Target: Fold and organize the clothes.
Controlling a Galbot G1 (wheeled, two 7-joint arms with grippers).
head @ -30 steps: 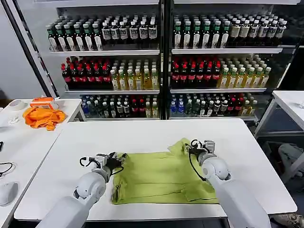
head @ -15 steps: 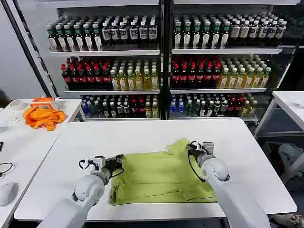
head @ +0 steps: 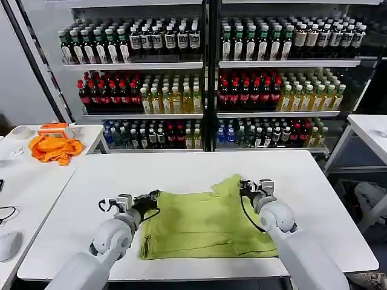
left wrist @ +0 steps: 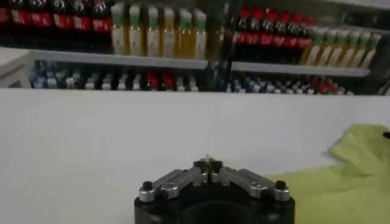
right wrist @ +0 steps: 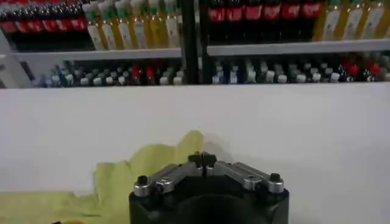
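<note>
T-shirt (head: 205,223) is lying partly folded on the white tabletop (head: 181,172).
Left end effector (head: 152,196) and right end effector (head: 243,186) are pinching its far corners; drink shelves (head: 205,78) are standing behind.

Glossy white rounded arms, black cables, silver-fingered black claws, screw heads.

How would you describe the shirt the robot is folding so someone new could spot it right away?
Look at the large white table in front of the drink shelves. Near its front edge lies the lime T-shirt, partly folded, between the left gripper and the right gripper. It is plain yellow-green, unlike the orange cloth on the side table.
</note>
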